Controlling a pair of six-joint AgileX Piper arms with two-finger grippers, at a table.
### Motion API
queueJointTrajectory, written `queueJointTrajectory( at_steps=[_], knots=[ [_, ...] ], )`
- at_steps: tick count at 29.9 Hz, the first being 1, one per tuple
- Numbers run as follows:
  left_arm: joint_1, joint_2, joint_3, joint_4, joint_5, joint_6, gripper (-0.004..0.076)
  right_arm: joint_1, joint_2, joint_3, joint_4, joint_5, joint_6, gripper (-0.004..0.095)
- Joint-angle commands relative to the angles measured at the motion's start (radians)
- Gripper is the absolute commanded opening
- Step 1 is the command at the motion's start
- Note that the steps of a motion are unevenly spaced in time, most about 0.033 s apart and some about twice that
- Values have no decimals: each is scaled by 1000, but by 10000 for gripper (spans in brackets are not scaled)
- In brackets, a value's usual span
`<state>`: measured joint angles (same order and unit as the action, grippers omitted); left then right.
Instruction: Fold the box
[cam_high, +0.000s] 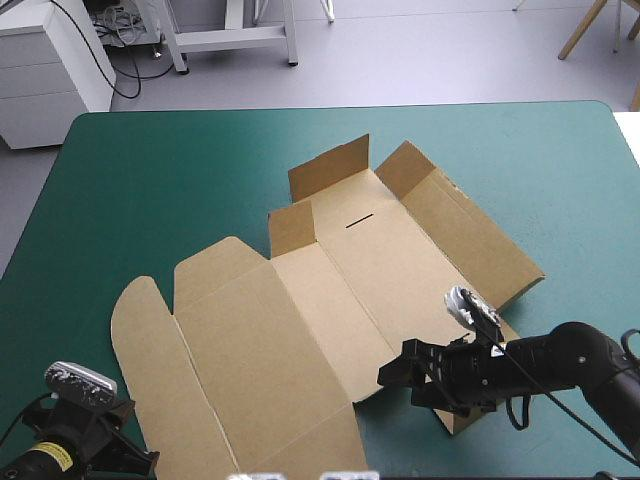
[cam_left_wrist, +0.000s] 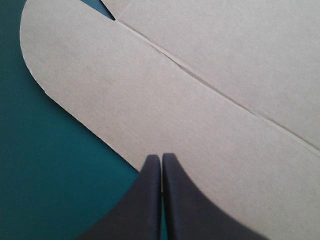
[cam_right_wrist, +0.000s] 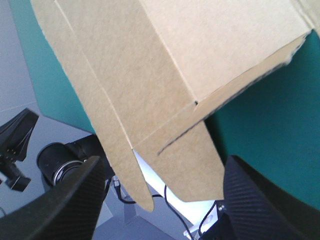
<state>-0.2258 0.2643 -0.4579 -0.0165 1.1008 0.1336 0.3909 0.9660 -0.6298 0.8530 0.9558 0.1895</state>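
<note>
**While the sheet lies mostly flat, the right arm sits at a near flap**

Left gripper (cam_left_wrist: 161, 161): black fins pressed together into one point, holding nothing. It hangs over the rim of the long rounded brown board flap (cam_left_wrist: 125, 100) at the table's near-left corner.

Right gripper (cam_right_wrist: 164, 167): fins spread wide. A narrow brown tab (cam_right_wrist: 175, 172) of the near-right side panel pokes between them, not pinched.

The box (cam_high: 330, 290) is a large cut sheet of brown board lying mid-table on the teal-green cover (cam_high: 150, 170), running diagonally from near-left to far-right.

Judgement: early, wall-raising stage. Only the three small far flaps (cam_high: 328, 170) (cam_high: 405, 168) stand up.

Next move, by the look of it: the right fins clamp the tab and swing that panel up along its crease. The left probably has to pin the base, or the sheet slides.

No other objects visible on the cover. The likely hindrance is the right arm itself, which lies across the panel it must lift. The thin slot (cam_high: 358, 220) in the far panel probably takes a tab later.
</note>
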Motion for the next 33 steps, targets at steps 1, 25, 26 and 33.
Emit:
queueJointTrajectory(
  at_steps=[1, 25, 26, 33],
  knots=[
    [2, 9, -23, -13, -55, -6, -10, 2, 65, -21, 20, -56, -3, 594],
    [2, 9, -23, -13, -55, -4, -10, 2, 236, -26, 10, -23, 66, 146],
    [2, 9, -23, -13, -55, -4, -10, 2, 236, -35, -3, -28, 60, 111],
    [2, 9, -23, -13, -55, -4, -10, 2, 236, -212, -284, -5, 129, -17]
  ],
)
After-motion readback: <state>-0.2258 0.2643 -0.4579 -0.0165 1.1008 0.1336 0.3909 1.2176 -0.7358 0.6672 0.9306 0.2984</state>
